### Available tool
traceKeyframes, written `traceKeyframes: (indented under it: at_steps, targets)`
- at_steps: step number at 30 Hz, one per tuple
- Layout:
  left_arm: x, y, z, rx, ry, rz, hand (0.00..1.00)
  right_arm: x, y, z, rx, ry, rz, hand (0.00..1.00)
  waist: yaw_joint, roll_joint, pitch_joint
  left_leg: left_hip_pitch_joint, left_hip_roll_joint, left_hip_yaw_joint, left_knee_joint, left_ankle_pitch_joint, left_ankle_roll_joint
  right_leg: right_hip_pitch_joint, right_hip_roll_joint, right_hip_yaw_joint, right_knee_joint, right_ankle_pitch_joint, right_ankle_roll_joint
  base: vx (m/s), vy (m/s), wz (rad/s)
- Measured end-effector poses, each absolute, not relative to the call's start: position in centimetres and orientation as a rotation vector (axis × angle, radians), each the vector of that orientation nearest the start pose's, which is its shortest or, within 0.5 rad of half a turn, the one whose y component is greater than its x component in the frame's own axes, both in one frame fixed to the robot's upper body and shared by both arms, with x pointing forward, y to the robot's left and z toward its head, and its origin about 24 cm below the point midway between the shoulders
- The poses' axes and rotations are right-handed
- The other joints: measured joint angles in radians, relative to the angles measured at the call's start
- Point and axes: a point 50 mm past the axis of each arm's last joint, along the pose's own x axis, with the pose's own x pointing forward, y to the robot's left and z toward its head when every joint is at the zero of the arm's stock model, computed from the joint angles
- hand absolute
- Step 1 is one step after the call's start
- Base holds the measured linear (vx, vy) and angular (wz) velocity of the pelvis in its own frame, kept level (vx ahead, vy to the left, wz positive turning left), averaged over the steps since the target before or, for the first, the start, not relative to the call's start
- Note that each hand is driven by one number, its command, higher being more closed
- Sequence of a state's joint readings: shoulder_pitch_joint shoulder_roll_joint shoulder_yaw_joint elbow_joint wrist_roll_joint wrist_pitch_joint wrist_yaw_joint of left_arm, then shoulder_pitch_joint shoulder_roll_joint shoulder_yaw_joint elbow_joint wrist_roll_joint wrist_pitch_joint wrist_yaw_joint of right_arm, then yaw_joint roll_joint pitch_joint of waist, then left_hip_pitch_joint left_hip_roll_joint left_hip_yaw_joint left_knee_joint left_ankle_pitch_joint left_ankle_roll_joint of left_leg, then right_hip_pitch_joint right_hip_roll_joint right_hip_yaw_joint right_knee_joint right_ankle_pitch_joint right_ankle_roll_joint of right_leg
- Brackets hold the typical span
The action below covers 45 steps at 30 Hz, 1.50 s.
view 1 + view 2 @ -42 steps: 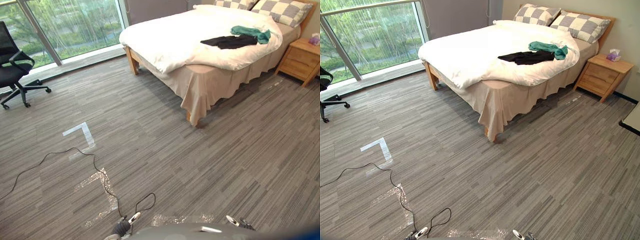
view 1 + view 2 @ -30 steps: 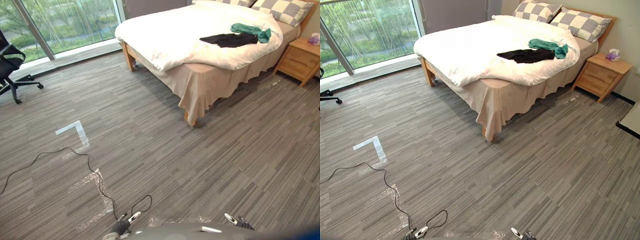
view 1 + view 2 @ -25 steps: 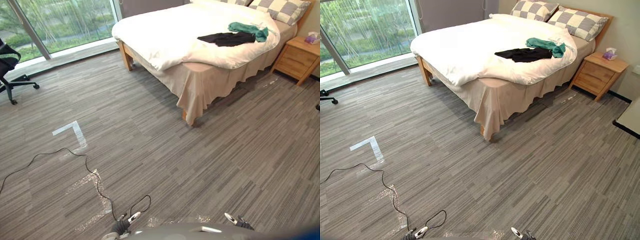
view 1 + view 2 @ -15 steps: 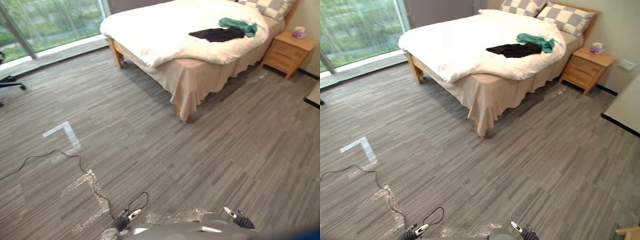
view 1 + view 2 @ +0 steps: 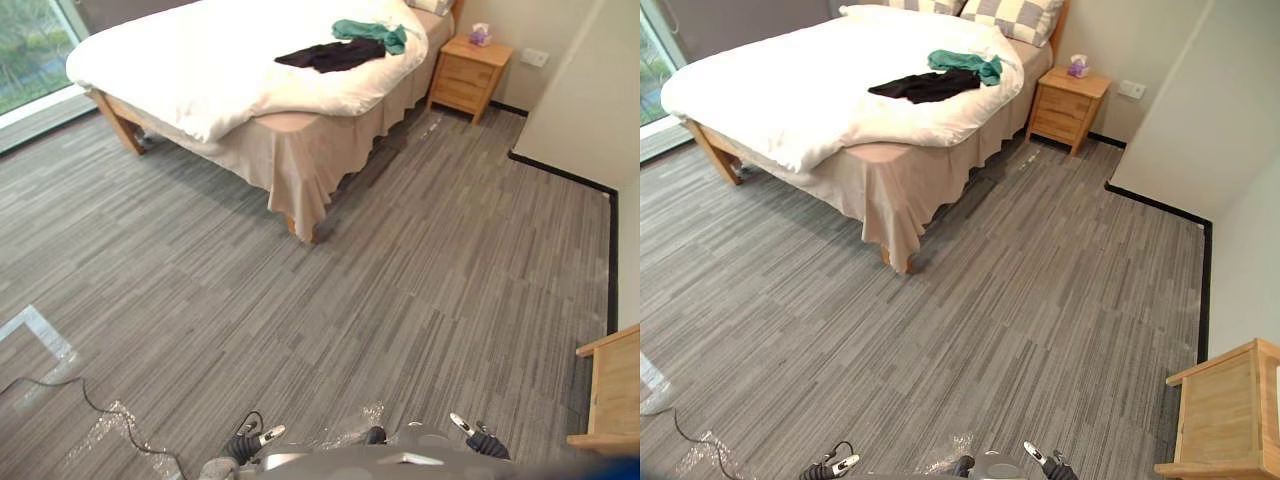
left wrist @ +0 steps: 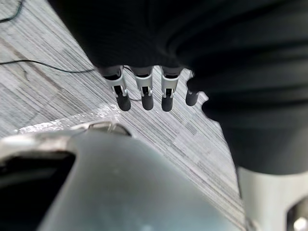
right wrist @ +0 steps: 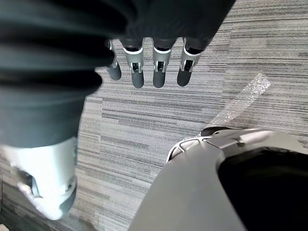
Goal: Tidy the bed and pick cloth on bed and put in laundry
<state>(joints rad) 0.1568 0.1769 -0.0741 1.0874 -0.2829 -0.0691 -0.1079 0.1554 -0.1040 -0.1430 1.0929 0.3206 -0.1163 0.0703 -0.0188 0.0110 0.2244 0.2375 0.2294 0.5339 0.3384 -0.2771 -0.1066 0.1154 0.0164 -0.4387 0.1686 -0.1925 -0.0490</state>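
Two cloths (image 5: 338,54) top the bed (image 5: 190,65), far from straight-fingered left hand (image 6: 144,90) and right hand (image 7: 160,67).

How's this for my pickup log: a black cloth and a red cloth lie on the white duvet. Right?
No: the second cloth is green, not red. The right eye view shows the black cloth and the green cloth on the white duvet.
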Motion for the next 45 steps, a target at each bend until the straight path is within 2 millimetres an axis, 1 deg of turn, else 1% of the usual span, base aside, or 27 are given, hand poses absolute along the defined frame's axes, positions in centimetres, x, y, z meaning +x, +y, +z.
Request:
traceKeyframes:
  at_steps: [2,3,4,5,7,8,10,13,14,15,16,17,18,20,22,25,27,29,31,33,35,37,39,40,41,42,45]
  targets:
    - [6.5,20.4,-16.4,-0.153,1.109,0.161,0.00,6.5,-22.0,-16.2,0.205,1.064,-0.335,0.00,0.002,0.038,-0.018,-0.119,0.091,-0.036,0.270,-0.002,0.021,0.005,0.035,0.028,-0.027,-0.009,-0.015,0.12,-0.168,-0.42]
    - [6.6,20.0,-16.4,-0.173,1.094,0.168,0.00,6.4,-22.5,-16.1,0.166,1.071,-0.319,0.00,0.005,0.057,-0.023,-0.164,0.124,-0.071,0.373,0.013,0.048,0.011,0.056,0.048,-0.035,-0.011,-0.018,0.24,-0.095,-0.60]
    - [6.7,19.3,-16.3,-0.207,1.069,0.174,0.00,6.5,-23.3,-15.9,0.092,1.083,-0.276,0.00,0.004,0.099,-0.023,-0.222,0.162,-0.149,0.526,0.060,0.089,0.042,0.090,0.088,-0.057,-0.015,-0.026,0.23,-0.030,-0.63]
    - [6.7,19.1,-16.3,-0.220,1.062,0.173,0.00,6.7,-23.5,-15.8,0.066,1.082,-0.256,0.00,0.005,0.107,-0.026,-0.249,0.161,-0.184,0.579,0.061,0.089,0.052,0.096,0.111,-0.060,-0.012,-0.039,0.29,0.017,-0.74]
    - [7.0,18.4,-16.2,-0.303,1.016,0.195,0.00,7.5,-23.6,-15.8,0.003,1.099,-0.198,0.00,0.018,0.112,-0.023,-0.320,0.083,-0.311,0.668,0.008,0.073,0.091,0.092,0.206,-0.075,-0.016,-0.076,0.27,0.058,-0.99]
    - [7.0,18.3,-16.2,-0.314,1.009,0.193,0.00,7.5,-23.6,-15.9,0.001,1.101,-0.196,0.00,0.021,0.110,-0.023,-0.328,0.074,-0.320,0.666,0.001,0.072,0.096,0.089,0.215,-0.081,-0.013,-0.081,0.30,0.086,-1.08]
    - [7.1,18.6,-16.0,-0.368,0.967,0.174,0.00,7.8,-23.2,-16.0,0.001,1.111,-0.183,0.00,0.038,0.087,-0.010,-0.378,-0.005,-0.335,0.561,-0.050,0.066,0.142,0.053,0.281,-0.113,0.007,-0.073,0.34,0.126,-1.02]
    - [7.7,19.3,-15.6,-0.350,0.919,0.150,0.00,8.4,-22.5,-16.0,0.019,1.098,-0.173,0.00,0.040,0.051,0.013,-0.416,-0.133,-0.325,0.247,-0.026,0.065,0.191,-0.025,0.304,-0.118,-0.001,-0.053,0.34,0.145,-0.64]
    - [7.8,19.4,-15.6,-0.345,0.914,0.150,0.00,8.4,-22.5,-16.0,0.020,1.096,-0.171,0.00,0.041,0.047,0.015,-0.419,-0.158,-0.323,0.165,0.010,0.065,0.200,-0.040,0.303,-0.118,-0.005,-0.040,0.35,0.161,-0.36]
    - [7.7,19.3,-15.6,-0.341,0.915,0.142,0.00,8.3,-22.6,-16.0,0.022,1.097,-0.168,0.00,0.041,0.052,0.013,-0.408,-0.187,-0.324,-0.007,0.125,0.063,0.215,-0.056,0.303,-0.118,-0.017,-0.005,0.28,0.141,-0.25]
    - [7.5,19.0,-15.7,-0.342,0.920,0.132,0.00,7.9,-22.8,-16.0,0.019,1.101,-0.168,0.00,0.042,0.063,0.008,-0.402,-0.184,-0.326,-0.093,0.190,0.059,0.225,-0.052,0.302,-0.118,-0.028,0.015,0.34,0.201,-0.35]
    - [7.2,18.8,-15.8,-0.351,0.930,0.137,0.00,7.5,-22.9,-16.0,0.017,1.106,-0.167,0.00,0.052,0.075,0.002,-0.385,-0.178,-0.311,-0.132,0.315,0.134,0.257,-0.052,0.305,-0.126,-0.059,0.063,0.32,0.206,-0.34]
    - [7.5,19.8,-15.6,-0.327,0.918,0.147,0.00,7.7,-21.9,-16.2,0.033,1.097,-0.145,0.00,0.064,0.033,-0.008,-0.367,-0.214,-0.290,-0.158,0.300,0.131,0.256,-0.091,0.299,-0.127,-0.059,0.073,0.30,0.198,-0.30]
    - [7.8,20.3,-15.5,-0.313,0.913,0.146,0.00,8.0,-21.2,-16.2,0.021,1.079,-0.114,0.00,0.068,0.007,-0.022,-0.358,-0.244,-0.277,-0.183,0.277,0.151,0.238,-0.121,0.300,-0.106,-0.038,0.106,0.31,0.219,-0.13]
    - [7.7,20.3,-15.5,-0.326,0.913,0.158,0.00,8.1,-21.3,-16.1,-0.008,1.076,-0.107,0.00,0.070,0.005,-0.028,-0.348,-0.258,-0.270,-0.182,0.248,0.169,0.185,-0.144,0.314,0.005,-0.035,0.120,0.27,0.214,-0.10]
    - [7.5,20.3,-15.6,-0.299,0.933,0.150,0.00,8.1,-21.7,-16.0,-0.018,1.071,-0.136,0.00,0.070,0.000,-0.026,-0.246,-0.278,-0.252,-0.215,0.197,0.176,-0.001,-0.205,0.327,0.493,0.003,0.180,0.23,0.179,-0.17]
    - [7.3,20.5,-15.6,-0.257,0.957,0.113,0.00,7.8,-21.9,-16.0,-0.024,1.069,-0.151,0.00,0.060,-0.003,-0.022,-0.142,-0.295,-0.264,-0.240,0.163,0.176,-0.104,-0.259,0.276,0.761,-0.025,0.176,0.32,0.133,0.08]
    - [7.0,20.5,-15.7,-0.243,0.974,0.116,0.00,7.5,-21.8,-16.1,-0.016,1.076,-0.158,0.00,0.045,-0.001,-0.031,-0.079,-0.289,-0.272,-0.267,0.148,0.170,-0.157,-0.275,0.202,0.769,-0.073,0.168,0.31,0.069,0.31]
    - [7.3,20.5,-15.7,-0.233,0.983,0.101,0.00,7.6,-21.6,-16.1,0.037,1.066,-0.193,0.00,0.030,0.005,-0.030,-0.037,-0.257,-0.307,-0.271,0.122,0.141,-0.211,-0.253,0.105,0.567,-0.105,0.166,0.30,-0.038,0.43]
    - [7.5,20.4,-15.7,-0.223,0.985,0.090,0.00,7.5,-21.5,-16.2,0.056,1.066,-0.206,0.00,0.032,0.008,-0.025,-0.016,-0.233,-0.332,-0.268,0.109,0.121,-0.219,-0.223,0.073,0.383,-0.079,0.154,0.35,-0.114,0.38]
    - [7.7,20.4,-15.7,-0.217,0.994,0.081,0.00,7.5,-21.5,-16.2,0.072,1.063,-0.213,0.00,0.030,0.013,-0.014,0.011,-0.199,-0.359,-0.268,0.094,0.095,-0.219,-0.182,0.060,0.159,0.025,0.137,0.40,-0.173,0.39]
    - [8.1,20.5,-15.6,-0.202,0.988,0.072,0.00,7.9,-21.3,-16.1,0.080,1.050,-0.198,0.00,0.029,0.005,-0.005,0.033,-0.173,-0.382,-0.265,0.071,0.058,-0.249,-0.166,0.071,-0.046,0.197,0.147,0.35,-0.226,0.41]
    - [8.1,20.9,-15.5,-0.199,0.980,0.089,0.00,8.1,-20.9,-16.0,0.083,1.038,-0.186,0.00,0.030,-0.017,0.008,0.067,-0.172,-0.394,-0.259,0.031,0.023,-0.266,-0.197,0.098,-0.066,0.223,0.144,0.39,-0.365,0.45]
    - [8.2,21.1,-15.5,-0.205,0.976,0.105,0.00,7.8,-20.8,-16.1,0.061,1.045,-0.167,0.00,0.031,-0.038,0.014,0.093,-0.163,-0.413,-0.238,-0.014,0.018,-0.259,-0.205,0.103,-0.035,0.286,0.101,0.46,-0.480,0.44]
    - [8.3,20.6,-15.6,-0.209,0.977,0.093,0.00,7.9,-21.1,-16.0,0.041,1.039,-0.162,0.00,0.032,-0.021,0.020,0.097,-0.136,-0.423,-0.226,-0.030,0.004,-0.257,-0.190,0.092,-0.009,0.295,0.075,0.46,-0.490,0.49]
    - [8.5,19.5,-15.7,-0.218,0.975,0.063,0.00,8.2,-22.1,-15.6,0.003,1.015,-0.162,0.00,0.026,0.031,0.017,0.096,-0.085,-0.438,-0.217,-0.041,-0.009,-0.256,-0.151,0.060,0.030,0.244,0.045,0.29,-0.299,0.41]
    - [8.9,18.6,-15.7,-0.257,0.956,0.064,0.00,8.7,-22.8,-15.4,-0.018,1.007,-0.158,0.00,0.028,0.065,0.020,0.090,-0.025,-0.452,-0.160,0.025,-0.002,-0.242,-0.117,0.016,0.104,0.140,0.008,0.33,-0.342,0.29]
